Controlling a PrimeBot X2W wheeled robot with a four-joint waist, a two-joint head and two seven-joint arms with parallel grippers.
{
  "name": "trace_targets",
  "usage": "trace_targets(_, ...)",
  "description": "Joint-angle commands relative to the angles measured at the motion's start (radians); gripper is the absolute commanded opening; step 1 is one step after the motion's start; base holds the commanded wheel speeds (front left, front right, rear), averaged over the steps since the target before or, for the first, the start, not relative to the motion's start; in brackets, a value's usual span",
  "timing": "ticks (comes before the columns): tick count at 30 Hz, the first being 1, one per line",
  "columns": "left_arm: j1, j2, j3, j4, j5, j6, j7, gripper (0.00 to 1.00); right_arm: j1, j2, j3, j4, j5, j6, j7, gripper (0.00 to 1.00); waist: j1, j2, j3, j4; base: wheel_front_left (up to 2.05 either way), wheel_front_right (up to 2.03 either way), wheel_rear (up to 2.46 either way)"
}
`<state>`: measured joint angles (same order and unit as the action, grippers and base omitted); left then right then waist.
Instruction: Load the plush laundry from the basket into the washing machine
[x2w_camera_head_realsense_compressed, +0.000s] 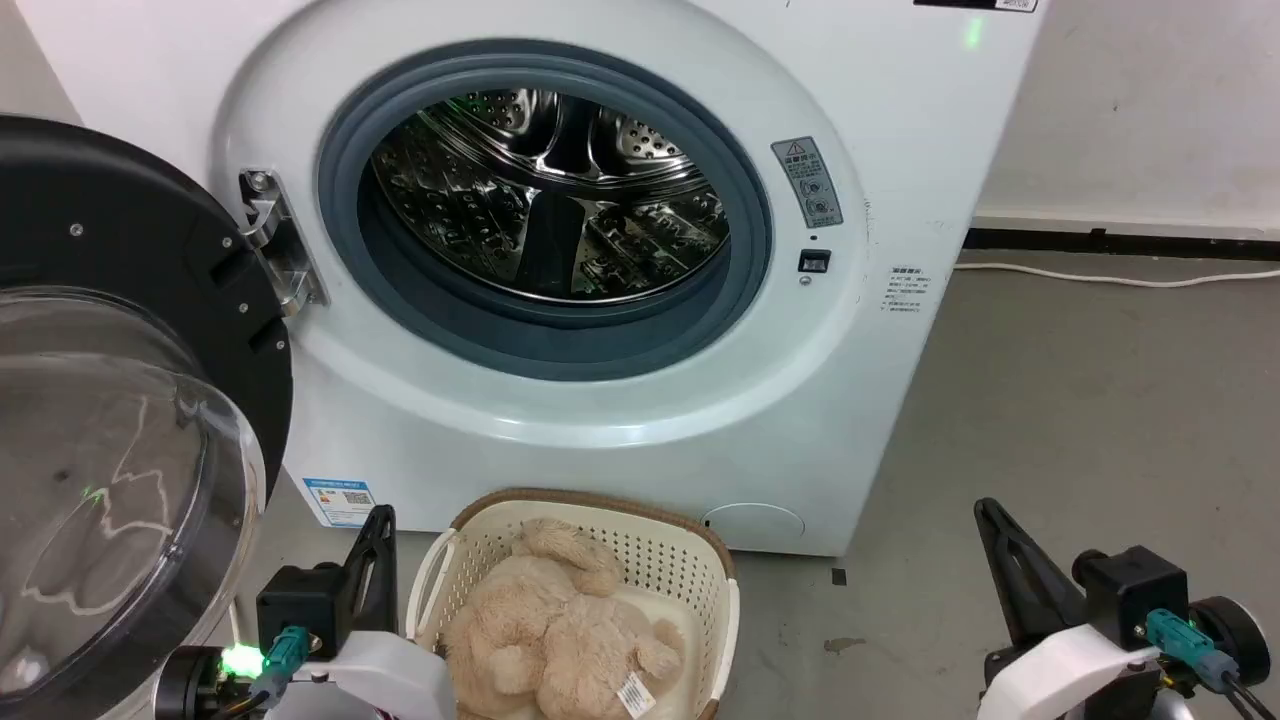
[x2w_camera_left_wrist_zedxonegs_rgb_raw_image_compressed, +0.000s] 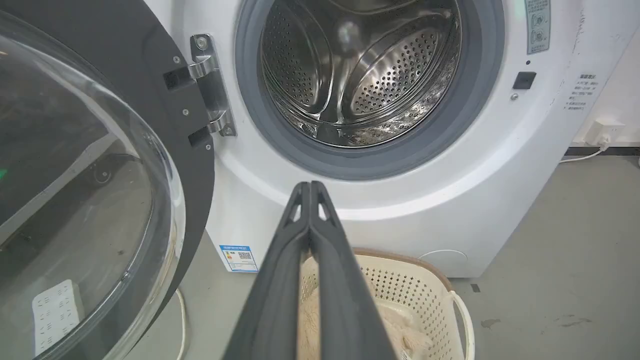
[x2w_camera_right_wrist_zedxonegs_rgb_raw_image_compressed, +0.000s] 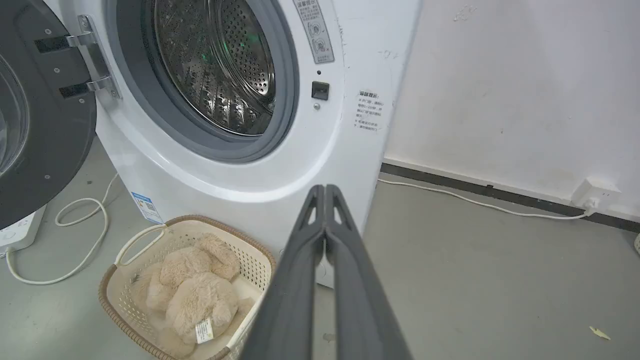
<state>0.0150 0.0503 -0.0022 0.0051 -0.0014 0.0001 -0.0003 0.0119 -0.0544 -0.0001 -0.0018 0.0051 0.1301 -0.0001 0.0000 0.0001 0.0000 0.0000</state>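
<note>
- bear (x2w_camera_head_realsense_compressed: 560, 630) position is requested.
- it is seen lying in the basket (x2w_camera_head_realsense_compressed: 660, 560), with a white tag (x2w_camera_head_realsense_compressed: 632, 695) shown on it. the basket is set on the floor (x2w_camera_head_realsense_compressed: 1080, 400) just before the washer (x2w_camera_head_realsense_compressed: 600, 440).
- and the washer?
- its door (x2w_camera_head_realsense_compressed: 120, 450) is swung open to the left, so the drum (x2w_camera_head_realsense_compressed: 550, 190) is exposed.
- pincers?
- left pincer (x2w_camera_left_wrist_zedxonegs_rgb_raw_image_compressed: 310, 186) is held just beside the basket, right pincer (x2w_camera_right_wrist_zedxonegs_rgb_raw_image_compressed: 325, 189) well apart from it. on both, the fingers are pressed together and nothing is gripped.

Fluffy cloth bear (x2w_camera_head_realsense_compressed: 560, 630), perforated plastic basket (x2w_camera_head_realsense_compressed: 680, 560), glossy steel drum (x2w_camera_head_realsense_compressed: 550, 190) (mirror-bright)
</note>
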Motion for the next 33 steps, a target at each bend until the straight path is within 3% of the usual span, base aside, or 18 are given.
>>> trace_targets(1,-0.015,0.0,0.002,-0.005,0.001,0.0,0.0,0.0,-0.012,0.004,0.0,0.002,-0.005,0.001,0.0,0.0,0.0,-0.0001,0.0,0.0,0.0,0.0,0.0)
trace_targets(33,-0.015,0.0,0.002,-0.005,0.001,0.0,0.0,0.0,-0.012,0.004,0.0,0.002,-0.005,0.001,0.0,0.0,0.0,-0.0001,0.0,0.0,0.0,0.0,0.0)
